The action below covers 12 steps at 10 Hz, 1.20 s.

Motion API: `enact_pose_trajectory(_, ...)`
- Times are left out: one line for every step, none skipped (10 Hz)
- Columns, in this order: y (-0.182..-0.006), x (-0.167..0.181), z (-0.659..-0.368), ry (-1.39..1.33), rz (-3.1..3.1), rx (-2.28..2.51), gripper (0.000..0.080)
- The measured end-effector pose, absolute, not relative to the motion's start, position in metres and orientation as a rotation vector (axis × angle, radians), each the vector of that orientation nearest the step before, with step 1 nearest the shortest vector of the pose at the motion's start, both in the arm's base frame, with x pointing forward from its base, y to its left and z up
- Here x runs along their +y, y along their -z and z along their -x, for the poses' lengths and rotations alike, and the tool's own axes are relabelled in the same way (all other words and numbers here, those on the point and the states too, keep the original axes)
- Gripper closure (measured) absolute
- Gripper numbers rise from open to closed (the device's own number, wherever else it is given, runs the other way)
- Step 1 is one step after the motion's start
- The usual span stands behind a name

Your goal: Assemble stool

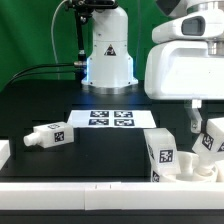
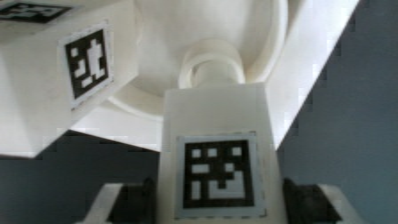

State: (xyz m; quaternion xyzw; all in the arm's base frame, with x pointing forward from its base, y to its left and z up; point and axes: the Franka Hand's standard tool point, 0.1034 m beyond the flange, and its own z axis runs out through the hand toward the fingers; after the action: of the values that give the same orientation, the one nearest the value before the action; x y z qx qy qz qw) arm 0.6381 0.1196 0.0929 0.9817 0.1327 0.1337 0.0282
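My gripper [image 2: 217, 203] is shut on a white stool leg [image 2: 217, 150], with one dark finger pad on each side of its tagged face. The leg's far end meets a rounded socket on the white seat disc [image 2: 160, 110]. In the exterior view the gripper [image 1: 196, 118] hangs at the right over the held leg [image 1: 208, 138], and the seat [image 1: 160, 152] stands beside it near the front edge. Another tagged leg [image 1: 50, 135] lies on its side at the exterior view's left.
The marker board [image 1: 110, 118] lies in the middle of the black table. The arm's base [image 1: 108, 55] stands behind it, before a green backdrop. A white rail [image 1: 90, 186] runs along the front edge, with a white block [image 1: 4, 150] at the exterior view's far left.
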Motion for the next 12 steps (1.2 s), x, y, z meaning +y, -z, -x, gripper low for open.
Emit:
enact_pose_trajectory(-0.0908, 0.118, -0.6381, -0.412, -3.029, 0.408, 0.0462)
enact_pose_trajectory(-0.0882, 0.1159, -0.6384, -0.41, -3.028, 0.405, 0.0462)
enact_pose_trajectory(-0.0856, 0.1153, -0.6394, -0.422, -3.026, 0.405, 0.0462)
enact_pose_trajectory(-0.0841, 0.1156, -0.6398, -0.437, -3.024, 0.406, 0.0462)
enact_pose_trajectory(-0.0837, 0.1156, -0.6403, -0.478, -3.019, 0.407, 0.0462)
enact_pose_trajectory(-0.0834, 0.1159, -0.6397, -0.532, -3.012, 0.41, 0.0462)
enact_pose_trajectory(-0.083, 0.1164, -0.6385, -0.592, -3.003, 0.414, 0.0462)
enact_pose_trajectory(-0.083, 0.1167, -0.6372, -0.63, -2.996, 0.416, 0.0462)
enact_pose_trajectory(-0.083, 0.117, -0.6367, -0.646, -2.993, 0.417, 0.0462)
enact_pose_trajectory(-0.0829, 0.1174, -0.6364, -0.654, -2.991, 0.42, 0.0462)
enact_pose_trajectory(-0.0828, 0.1165, -0.6366, -0.65, -2.991, 0.419, 0.0462)
enact_pose_trajectory(-0.0831, 0.1166, -0.6371, -0.644, -2.992, 0.419, 0.0462)
